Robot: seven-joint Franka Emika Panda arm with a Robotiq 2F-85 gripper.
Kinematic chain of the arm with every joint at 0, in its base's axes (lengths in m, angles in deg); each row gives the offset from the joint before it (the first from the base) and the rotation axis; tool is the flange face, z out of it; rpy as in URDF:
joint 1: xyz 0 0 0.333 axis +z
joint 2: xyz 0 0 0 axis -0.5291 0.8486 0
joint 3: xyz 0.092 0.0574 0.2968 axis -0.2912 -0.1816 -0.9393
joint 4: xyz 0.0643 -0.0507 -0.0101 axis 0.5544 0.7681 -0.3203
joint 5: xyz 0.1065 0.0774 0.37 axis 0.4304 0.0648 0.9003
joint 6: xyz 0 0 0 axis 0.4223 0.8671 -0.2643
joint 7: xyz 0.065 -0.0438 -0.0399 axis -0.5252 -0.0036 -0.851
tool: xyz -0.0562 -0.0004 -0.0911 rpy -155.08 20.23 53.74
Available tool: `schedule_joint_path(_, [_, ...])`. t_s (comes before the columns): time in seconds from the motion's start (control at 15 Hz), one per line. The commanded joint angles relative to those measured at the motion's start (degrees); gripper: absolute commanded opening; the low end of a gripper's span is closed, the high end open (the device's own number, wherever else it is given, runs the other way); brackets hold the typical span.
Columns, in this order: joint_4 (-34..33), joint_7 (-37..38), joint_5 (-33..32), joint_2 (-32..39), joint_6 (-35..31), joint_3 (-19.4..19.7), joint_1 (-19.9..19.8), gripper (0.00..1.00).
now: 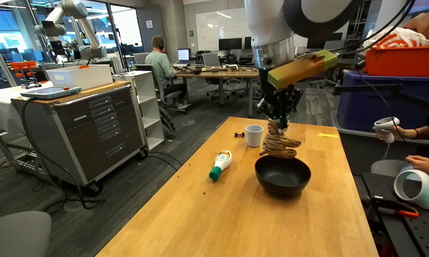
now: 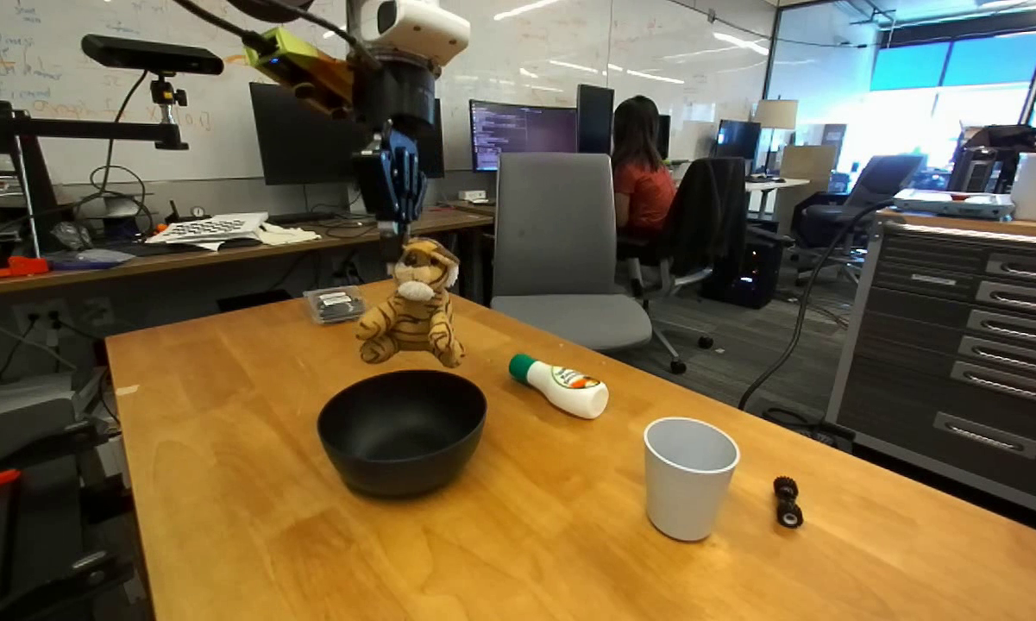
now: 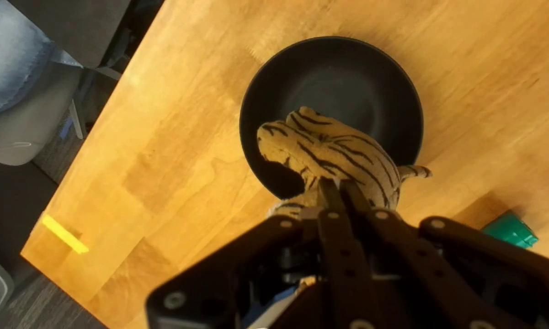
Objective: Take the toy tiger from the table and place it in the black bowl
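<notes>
The gripper (image 1: 282, 125) holds the toy tiger (image 1: 275, 145) above the black bowl (image 1: 283, 186)

In an exterior view the toy tiger's striped side shows, feet to the right, with the gripper's narrow grasp at its head. To the eye, its lower end meets the bowl's far rim. A white cup (image 1: 254, 137) stands upright on the wooden table (image 1: 235, 217) behind, a small dark dumbbell-like piece (image 1: 239, 135) just beside it; a white bottle (image 1: 224, 160) with a green cap (image 1: 215, 174) lies to the left. A person in headphones (image 1: 158, 66) sits in the background.

In an exterior view the tiger's face (image 2: 418, 280) shows, with a pale muzzle. Here a thin strip of table is visible between its feet and the rim, so toy and bowl are apart. A clear pack (image 2: 335, 304), seen in this view only, lies near the table's far edge.

The wrist view looks down along the fingers (image 3: 330, 195), which stand close together, the tiger pinched at their tips. Here the striped legs lie across the bowl's mouth, the tail (image 3: 416, 172) pokes past the rim, and part of the inner floor shows. The gripper largely hides the head. Of the bottle, only the green cap appears, at the right; near a table corner is a yellow strip (image 3: 65, 234).
</notes>
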Motion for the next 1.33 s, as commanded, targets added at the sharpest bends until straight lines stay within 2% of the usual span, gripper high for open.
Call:
schedule_joint_path(0.0, [4.8, 0.3, -3.2, 0.1, -5.2, -0.2, 0.1, 0.01])
schedule_joint_path(0.6, [11.0, 0.5, -7.3, 3.8, -20.4, 0.2, 1.1, 0.01])
schedule_joint_path(1.27, [12.1, 0.5, -10.0, 6.0, -21.9, 1.1, 1.6, 0.02])
